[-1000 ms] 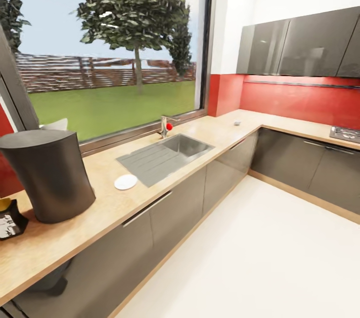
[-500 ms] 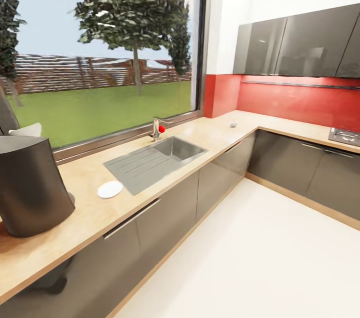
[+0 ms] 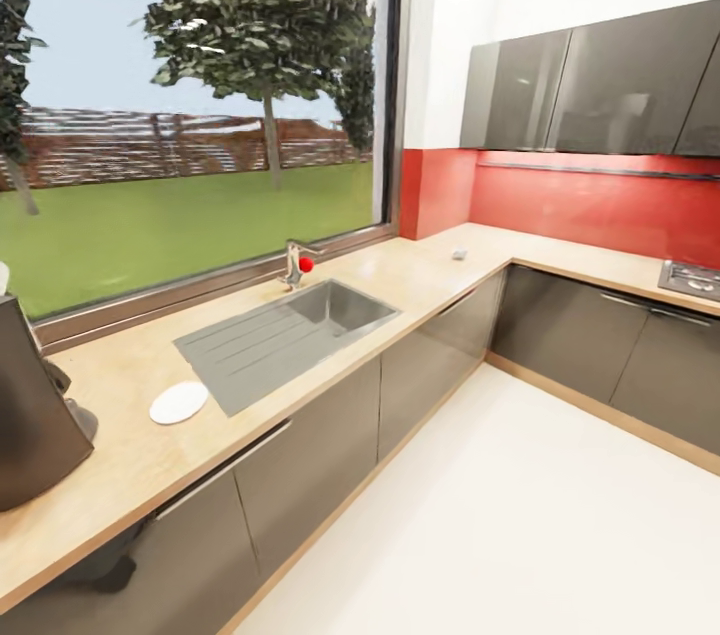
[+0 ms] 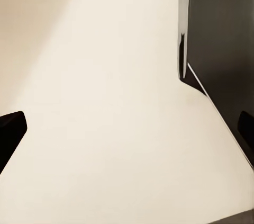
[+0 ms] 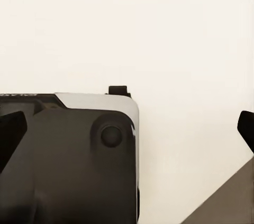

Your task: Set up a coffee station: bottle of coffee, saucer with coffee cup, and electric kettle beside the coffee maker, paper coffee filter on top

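A white saucer (image 3: pixel 178 402) lies on the wooden countertop (image 3: pixel 120 460), just left of the sink's drainboard. At the far left edge of the head view stands a dark tapered appliance (image 3: pixel 30 425), which looks like the coffee maker, cut off by the frame. In the left wrist view my left gripper (image 4: pixel 127 134) is open over pale floor, its dark fingertips (image 4: pixel 10 131) far apart. My right gripper (image 5: pixel 127 128) is open too, with nothing between its fingers, above a dark part of my own base (image 5: pixel 69 160).
A steel sink (image 3: pixel 285 330) with a red-knobbed faucet (image 3: pixel 297 265) sits under the big window. The counter turns a corner at the right towards a stove (image 3: pixel 690 277). Grey cabinets line the counter, and white floor (image 3: pixel 520 515) spreads open in front.
The head camera has moved forward along the counter, so the counter slides left in the picture. The dark appliance is now half out of frame, and a small dark bottle beside it has left the view.
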Robot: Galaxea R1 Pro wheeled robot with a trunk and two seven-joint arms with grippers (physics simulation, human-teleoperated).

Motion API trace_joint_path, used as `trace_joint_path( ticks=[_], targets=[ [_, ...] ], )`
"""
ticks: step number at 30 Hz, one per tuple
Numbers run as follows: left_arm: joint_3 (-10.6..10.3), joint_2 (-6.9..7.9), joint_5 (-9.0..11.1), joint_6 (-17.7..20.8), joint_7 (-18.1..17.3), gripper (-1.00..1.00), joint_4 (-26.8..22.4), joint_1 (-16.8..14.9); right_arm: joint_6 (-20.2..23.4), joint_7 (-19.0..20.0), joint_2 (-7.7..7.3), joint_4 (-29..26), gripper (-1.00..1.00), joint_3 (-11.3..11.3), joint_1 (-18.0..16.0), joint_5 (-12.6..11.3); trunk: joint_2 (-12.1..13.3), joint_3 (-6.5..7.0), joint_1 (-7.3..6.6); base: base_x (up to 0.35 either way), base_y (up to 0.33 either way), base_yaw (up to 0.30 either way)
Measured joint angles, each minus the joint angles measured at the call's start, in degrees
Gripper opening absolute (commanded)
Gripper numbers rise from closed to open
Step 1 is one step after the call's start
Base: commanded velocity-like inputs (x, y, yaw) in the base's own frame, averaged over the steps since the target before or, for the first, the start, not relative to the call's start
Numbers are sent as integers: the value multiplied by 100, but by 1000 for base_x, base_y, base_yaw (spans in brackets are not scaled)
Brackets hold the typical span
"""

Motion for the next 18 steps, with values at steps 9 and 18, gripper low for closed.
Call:
trace_joint_path(
  ticks=[9, 18],
  targets=[
    [-16, -3, 0, -1, 0, 100, 0, 0, 23, 505, -9, 101, 100, 16, -1, 50, 0, 0, 0, 280, -206, 0],
    [-17, -17, 2, -1, 0, 100, 0, 0, 51, 609, -36, 126, 100, 28, -2, 71, 0, -2, 0, 281, -206, 24]
  ],
)
